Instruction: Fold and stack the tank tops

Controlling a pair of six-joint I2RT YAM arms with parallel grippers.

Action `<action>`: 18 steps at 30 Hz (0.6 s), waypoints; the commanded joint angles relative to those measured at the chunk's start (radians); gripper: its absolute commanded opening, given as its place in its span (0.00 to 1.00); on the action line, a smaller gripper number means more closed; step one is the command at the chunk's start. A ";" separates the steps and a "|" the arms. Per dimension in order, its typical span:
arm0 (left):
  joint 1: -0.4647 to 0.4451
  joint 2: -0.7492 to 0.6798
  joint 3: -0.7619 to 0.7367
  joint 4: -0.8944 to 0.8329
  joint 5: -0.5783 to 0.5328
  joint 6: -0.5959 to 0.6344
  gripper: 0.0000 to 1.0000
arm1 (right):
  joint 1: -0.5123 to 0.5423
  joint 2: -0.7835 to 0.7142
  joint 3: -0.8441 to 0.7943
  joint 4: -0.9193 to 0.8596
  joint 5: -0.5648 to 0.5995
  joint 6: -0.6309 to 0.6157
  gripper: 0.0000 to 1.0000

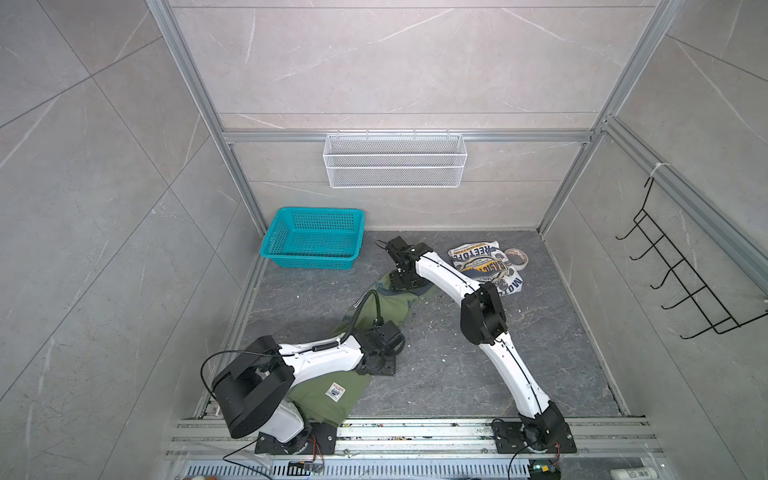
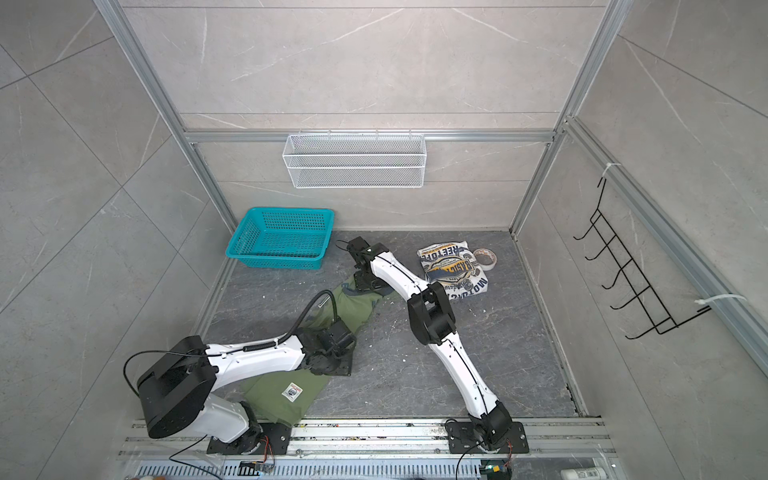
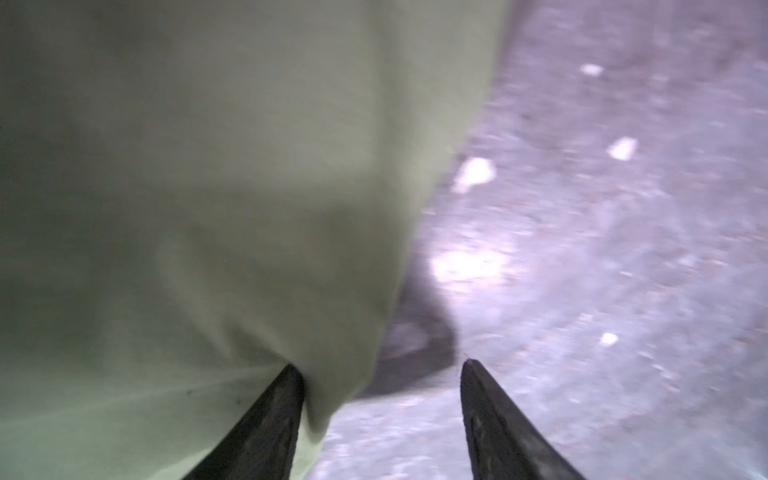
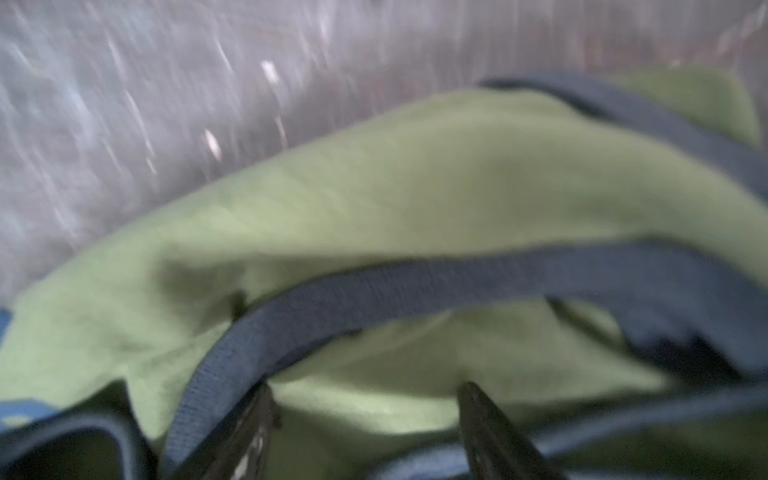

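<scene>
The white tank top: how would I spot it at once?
Start at the dark stone table and look to its far right corner. There the white tank top lies folded beside a roll of tape. Unlike the olive green tank top, it shows a big navy-yellow lettered print.

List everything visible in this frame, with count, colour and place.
green top: one, olive with navy trim, spread over the table's middle and near left
white top: one, white with navy-yellow graphic, bunched at far right of table
tape roll: one, beige, at the white top's right edge
teal basket: one, teal, far left corner of table
wire basket: one, white, on back wall
hook rack: one, black, on right wall
bottle: one, white, near right edge, cut off
table: one, dark grey
left gripper: one, black, open, one finger against the green top's edge
right gripper: one, black, open, over the green top's navy trim
</scene>
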 commanded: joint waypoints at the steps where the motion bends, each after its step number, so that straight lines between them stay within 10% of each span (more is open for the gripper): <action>1: -0.060 0.037 0.025 0.068 0.147 -0.058 0.63 | -0.028 0.103 0.166 -0.112 0.049 -0.067 0.73; 9: -0.015 -0.237 0.036 -0.131 -0.058 0.002 0.63 | -0.068 0.044 0.375 -0.219 -0.044 -0.089 0.76; 18: 0.238 -0.457 -0.116 -0.288 -0.085 0.042 0.63 | 0.039 -0.342 -0.311 0.033 -0.113 -0.001 0.75</action>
